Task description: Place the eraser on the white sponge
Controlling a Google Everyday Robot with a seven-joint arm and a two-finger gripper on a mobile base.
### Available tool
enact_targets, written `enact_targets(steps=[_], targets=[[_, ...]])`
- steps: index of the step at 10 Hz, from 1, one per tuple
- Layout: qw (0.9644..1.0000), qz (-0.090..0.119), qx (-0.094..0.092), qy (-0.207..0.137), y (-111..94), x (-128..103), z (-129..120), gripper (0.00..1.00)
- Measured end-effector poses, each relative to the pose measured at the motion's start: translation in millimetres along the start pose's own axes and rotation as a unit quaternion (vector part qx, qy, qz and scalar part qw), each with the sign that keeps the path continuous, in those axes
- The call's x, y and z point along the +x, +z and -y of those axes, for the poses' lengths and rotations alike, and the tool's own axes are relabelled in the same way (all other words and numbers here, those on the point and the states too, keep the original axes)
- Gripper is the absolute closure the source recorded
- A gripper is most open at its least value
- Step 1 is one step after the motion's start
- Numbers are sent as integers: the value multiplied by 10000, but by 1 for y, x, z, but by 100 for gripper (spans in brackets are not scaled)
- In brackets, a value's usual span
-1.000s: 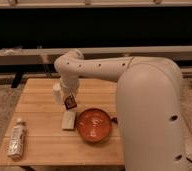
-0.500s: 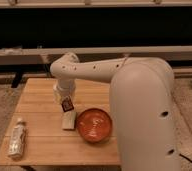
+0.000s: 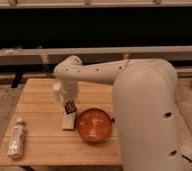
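The eraser (image 3: 70,106), a small dark block with an orange-red stripe, is held in my gripper (image 3: 69,104) well above the wooden table (image 3: 39,140). The white sponge (image 3: 68,121), a small cream pad, lies flat on the table right below the eraser, left of the orange bowl (image 3: 93,124). The eraser's lower end is close to the sponge's far edge; I cannot tell whether they touch. My white arm reaches in from the right and hides much of the table's right side.
A white upright cylinder (image 3: 56,93) stands just left of the gripper. A clear labelled bottle (image 3: 16,139) lies near the table's front left corner. A rail and a dark wall run behind the table.
The arm has lowered, bringing the eraser down closer to the white sponge.
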Motion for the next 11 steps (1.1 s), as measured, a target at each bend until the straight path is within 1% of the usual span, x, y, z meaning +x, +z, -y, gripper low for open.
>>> enact_targets(steps=[2, 3, 4, 5, 7, 8, 10, 11], targets=[[10000, -46, 0, -51, 7, -3, -9, 100], [9999, -83, 26, -52, 9, 2, -5, 100], [10000, -78, 30, -46, 10, 5, -2, 100], [10000, -60, 29, -41, 10, 4, -1, 100], [9999, -64, 7, -98, 17, -8, -13, 100], [9999, -79, 9, -105, 18, -8, -14, 100], [9998, -126, 56, -107, 22, -1, -7, 100], [9999, -116, 51, -98, 23, -1, -5, 100]])
